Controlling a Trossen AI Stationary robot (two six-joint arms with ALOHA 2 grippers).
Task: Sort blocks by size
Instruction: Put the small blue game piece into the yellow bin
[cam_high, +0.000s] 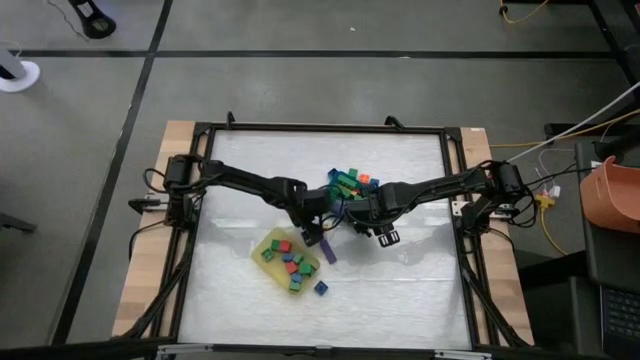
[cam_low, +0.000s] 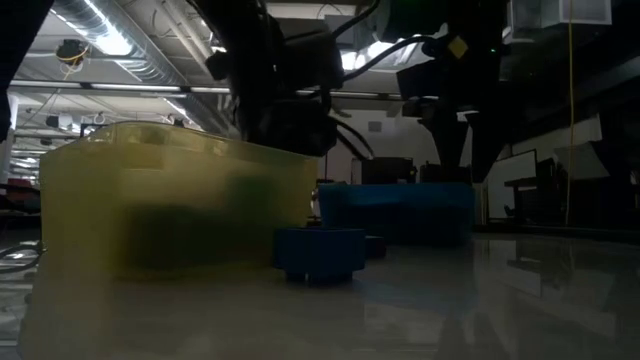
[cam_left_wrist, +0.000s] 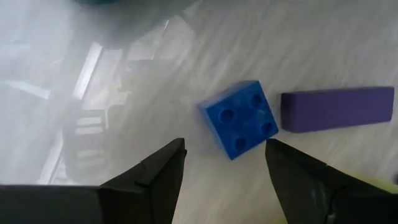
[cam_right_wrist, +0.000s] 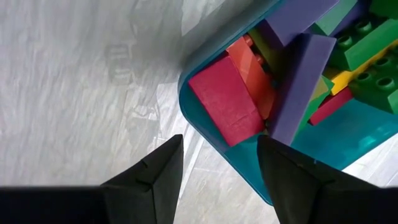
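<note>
Where the glossy white surface (cam_high: 400, 290) shows in the high view, the yellow tray (cam_high: 262, 248) lies left of centre, its long axis running diagonally, with short green, red and blue blocks (cam_high: 291, 265) inside. A blue cube (cam_high: 321, 287) sits on the surface just beside the tray's lower corner. The left arm reaches in from the left edge, elbow bent, and its gripper (cam_high: 313, 236) hangs above the surface with fingers spread and nothing between them. In the left wrist view a square blue block (cam_left_wrist: 241, 119) with four round studs lies tilted on the surface, and just beside it a smooth purple bar (cam_left_wrist: 337, 109) points lengthwise away from it. Further right, the teal tray (cam_high: 338, 176) holds a heap of long blocks (cam_right_wrist: 286, 81): red, purple, green and yellow bars leaning at mixed angles. The right arm stretches in from the right; its gripper (cam_high: 388, 235) hovers over the surface by that tray, fingers parted and empty.
</note>
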